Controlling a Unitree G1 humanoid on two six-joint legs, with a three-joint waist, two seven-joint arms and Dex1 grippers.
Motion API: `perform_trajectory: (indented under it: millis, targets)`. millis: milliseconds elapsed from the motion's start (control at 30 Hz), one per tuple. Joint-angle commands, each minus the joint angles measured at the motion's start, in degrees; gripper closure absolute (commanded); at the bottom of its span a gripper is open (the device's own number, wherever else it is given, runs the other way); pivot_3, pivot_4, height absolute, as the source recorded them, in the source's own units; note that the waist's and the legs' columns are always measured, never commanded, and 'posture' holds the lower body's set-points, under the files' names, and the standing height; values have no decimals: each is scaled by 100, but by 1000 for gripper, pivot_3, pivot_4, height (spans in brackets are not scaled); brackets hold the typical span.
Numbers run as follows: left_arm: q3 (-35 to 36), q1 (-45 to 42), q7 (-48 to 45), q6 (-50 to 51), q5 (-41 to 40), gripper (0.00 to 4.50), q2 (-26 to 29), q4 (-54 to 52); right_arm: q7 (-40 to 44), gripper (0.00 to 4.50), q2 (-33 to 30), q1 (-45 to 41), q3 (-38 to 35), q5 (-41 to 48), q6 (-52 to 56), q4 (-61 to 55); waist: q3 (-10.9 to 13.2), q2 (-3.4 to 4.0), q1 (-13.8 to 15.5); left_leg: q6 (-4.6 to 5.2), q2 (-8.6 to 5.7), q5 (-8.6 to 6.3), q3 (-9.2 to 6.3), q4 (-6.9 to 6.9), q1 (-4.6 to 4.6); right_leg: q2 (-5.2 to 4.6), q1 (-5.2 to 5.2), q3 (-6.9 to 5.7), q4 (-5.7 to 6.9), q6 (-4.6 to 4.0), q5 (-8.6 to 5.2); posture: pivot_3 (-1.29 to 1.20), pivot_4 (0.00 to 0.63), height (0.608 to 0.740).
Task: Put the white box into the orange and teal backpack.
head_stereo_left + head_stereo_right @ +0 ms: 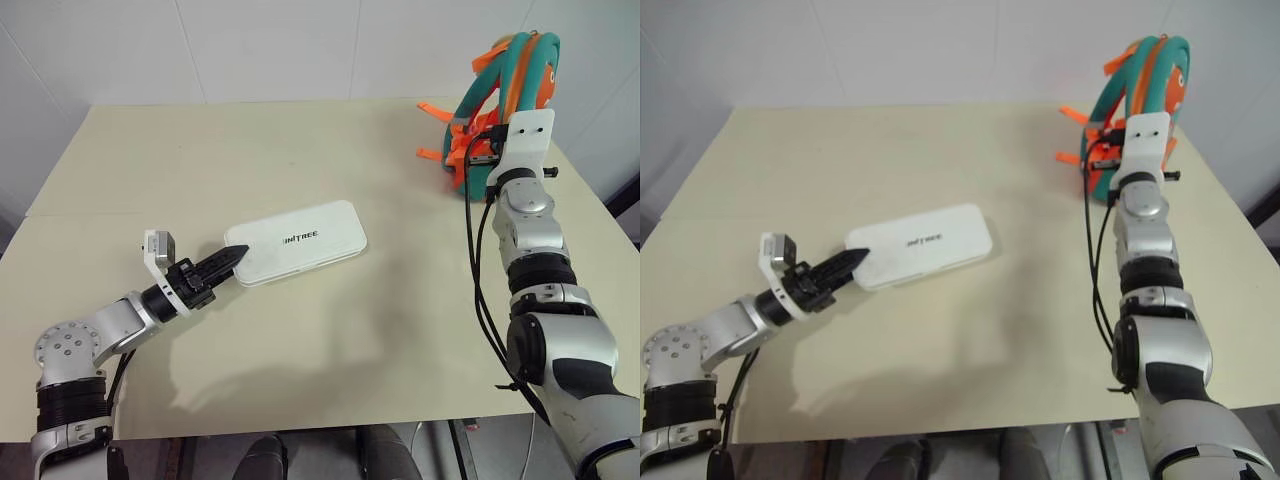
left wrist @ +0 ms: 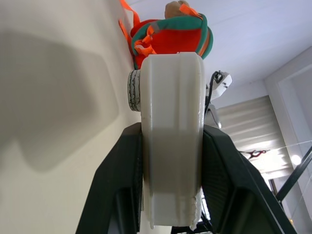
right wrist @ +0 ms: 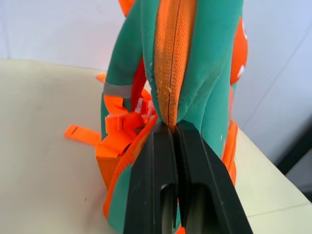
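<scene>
I'm clamping my left gripper (image 1: 232, 257) on the near end of the box (image 1: 296, 241); the left wrist view shows a finger (image 2: 117, 187) pressed to each long face. The box is held level above the table (image 1: 300, 150), mid-way across. My right gripper (image 3: 174, 127) is pinched shut on the backpack's (image 1: 510, 75) orange zipper edge, holding the bag upright at the table's far right corner. I'm judging the end-only grip risky: lifted, the box could sag or twist out. The thin pinch on the zipper trim could slip, letting the bag drop or its mouth close. Loose orange straps (image 1: 436, 110) are trailing beside the bag and could snag the box. Otherwise nothing is blocking the way between.
</scene>
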Motion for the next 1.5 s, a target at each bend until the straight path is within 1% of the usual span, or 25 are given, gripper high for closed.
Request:
perform_trajectory:
  millis: [33, 167, 233, 433, 533, 633, 867, 1067, 1200, 1267, 1433, 1500]
  targets:
    - [90, -135, -237, 69, 44, 3227, 104, -42, 450, 4284, 31, 444, 66, 203, 387, -1519, 0, 0, 10, 0, 0, 0, 0, 1, 0, 0, 0, 0, 2, 0, 0, 0, 150, 740]
    - [119, -179, -351, 133, 167, 3227, 133, 39, 927, 4284, 44, 1183, 116, 447, 1124, -2931, 0, 0, 18, 0, 1, 0, 0, 3, 0, -1, -2, 1, 6, 0, 0, 0, 150, 740]
    - [130, -205, -398, 158, 218, 3227, 146, 79, 1136, 4284, 37, 1463, 128, 560, 1452, -3461, 0, 0, 22, 1, 1, -1, -1, 6, 0, 0, -1, 1, 9, 0, 0, 0, 150, 740]
    - [149, -426, -635, 249, 462, 3227, 290, 359, 1855, 4284, 16, 2205, 64, 1337, 2561, -5232, 0, 0, 42, 4, 1, -2, -2, 13, 1, 1, -1, 1, 19, 0, 0, 0, 150, 740]
    - [176, -509, -767, 275, 606, 3227, 348, 475, 2099, 4284, -40, 2424, 42, 1625, 3026, -5756, 0, 0, 43, 6, 2, -3, -2, 14, 1, 1, -1, 2, 17, -1, 0, 0, 150, 740]
    - [206, -637, -954, 260, 821, 3227, 488, 687, 2565, 4284, -217, 2841, 95, 2035, 3451, -6552, 0, 0, 84, 8, 1, -4, -2, 11, 0, 0, -1, 2, 12, -1, 0, 0, 150, 740]
    - [219, -929, -1475, 260, 1398, 3227, 798, 1158, 3197, 4284, -588, 3536, 30, 2775, 3959, -7768, 0, -1, 136, 11, 2, -7, 0, 4, 1, 2, -2, 2, 6, -1, 0, 0, 150, 740]
    - [244, -1076, -1852, 280, 1825, 3227, 960, 1394, 3595, 4284, -1021, 3933, -213, 3197, 4060, -8199, 0, -1, 193, 17, 1, -10, 0, 9, 0, 0, 0, 1, 0, -1, 0, 0, 150, 740]
    - [254, -1109, -2080, 278, 2058, 3227, 1004, 1504, 4071, 4284, -1528, 4360, -516, 3499, 4070, -8396, 0, -1, 202, 20, 0, -12, 0, 10, -1, -1, 1, 0, -11, -1, 0, 0, 150, 740]
    - [251, -1129, -2173, 270, 2164, 3227, 1005, 1549, 4447, 4284, -1867, 4670, -710, 3636, 4030, -8456, 0, -1, 205, 23, 1, -14, 0, 8, -2, -1, 2, -2, -9, -1, 0, 0, 150, 740]
    - [238, -1213, -2373, 248, 2442, 3227, 954, 1648, 5116, 4284, -2548, 5184, -1116, 3593, 3788, -8195, -1, -4, 216, 33, 0, -21, 2, 15, -5, -3, 11, -4, -16, 1, 1, 0, 150, 740]
    - [227, -1259, -2442, 238, 2540, 3227, 928, 1686, 5368, 4284, -2842, 5381, -1237, 3398, 3598, -7977, -1, -6, 220, 34, 0, -22, 2, 20, -4, -2, 12, -4, -26, 1, 1, 0, 150, 740]
